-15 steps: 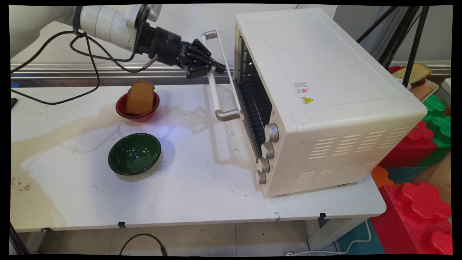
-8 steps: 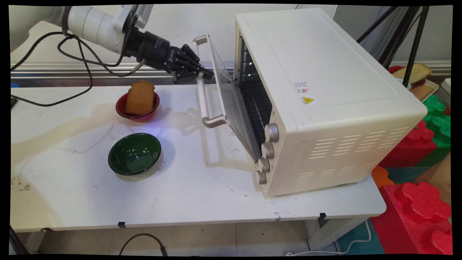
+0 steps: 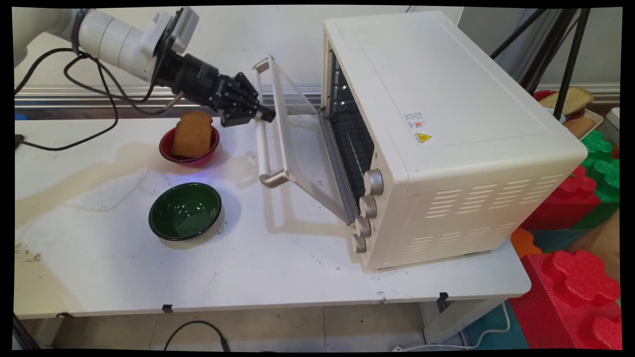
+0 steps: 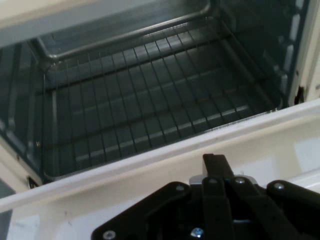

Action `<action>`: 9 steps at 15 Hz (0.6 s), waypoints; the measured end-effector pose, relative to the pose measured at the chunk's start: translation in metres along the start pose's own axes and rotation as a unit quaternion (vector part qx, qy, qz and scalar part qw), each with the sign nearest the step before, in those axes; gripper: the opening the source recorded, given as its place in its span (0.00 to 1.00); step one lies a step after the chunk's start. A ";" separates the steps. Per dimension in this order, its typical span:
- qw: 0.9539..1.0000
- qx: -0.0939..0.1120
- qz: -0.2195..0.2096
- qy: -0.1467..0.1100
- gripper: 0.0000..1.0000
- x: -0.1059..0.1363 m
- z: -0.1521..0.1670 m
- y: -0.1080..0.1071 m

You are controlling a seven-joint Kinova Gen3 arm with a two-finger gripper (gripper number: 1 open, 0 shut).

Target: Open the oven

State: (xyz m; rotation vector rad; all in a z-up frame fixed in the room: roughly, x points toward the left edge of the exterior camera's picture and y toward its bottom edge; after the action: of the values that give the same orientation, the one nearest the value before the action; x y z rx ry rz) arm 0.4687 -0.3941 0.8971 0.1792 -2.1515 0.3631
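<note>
A cream toaster oven (image 3: pixel 446 99) stands on the right half of the white table (image 3: pixel 278 267). Its glass door (image 3: pixel 302 144) hangs partly open, tilted out toward the left. My gripper (image 3: pixel 263 115) comes in from the upper left and is shut and hooked over the door's metal handle (image 3: pixel 261 148), near the bar's upper half. In the hand view my gripper (image 4: pixel 216 167) sits against the door's pale top edge (image 4: pixel 125 172), and behind it the wire rack (image 4: pixel 150 100) inside the oven shows, with nothing on it.
A red bowl (image 3: pixel 166 146) holding a slice of brown bread (image 3: pixel 192 134) sits just left of and below the gripper. A green bowl (image 3: pixel 185 210) stands nearer the front. Black cables (image 3: pixel 99 99) hang from the arm. Foam blocks (image 3: pixel 570 282) and tripod legs (image 3: pixel 565 59) stand right of the table.
The gripper has moved left and down hooked over the handle, and the oven door has swung from barely ajar to well open.
</note>
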 end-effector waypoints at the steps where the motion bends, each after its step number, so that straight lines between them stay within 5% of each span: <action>1: 1.000 -0.001 0.001 -0.004 0.00 -0.003 -0.002 0.001; 9: 0.999 -0.008 0.009 -0.042 0.00 -0.033 -0.014 0.005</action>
State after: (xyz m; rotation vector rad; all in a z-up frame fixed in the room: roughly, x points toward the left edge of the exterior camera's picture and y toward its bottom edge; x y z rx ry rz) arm 0.4967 -0.3848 0.8764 0.1688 -2.2390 0.3538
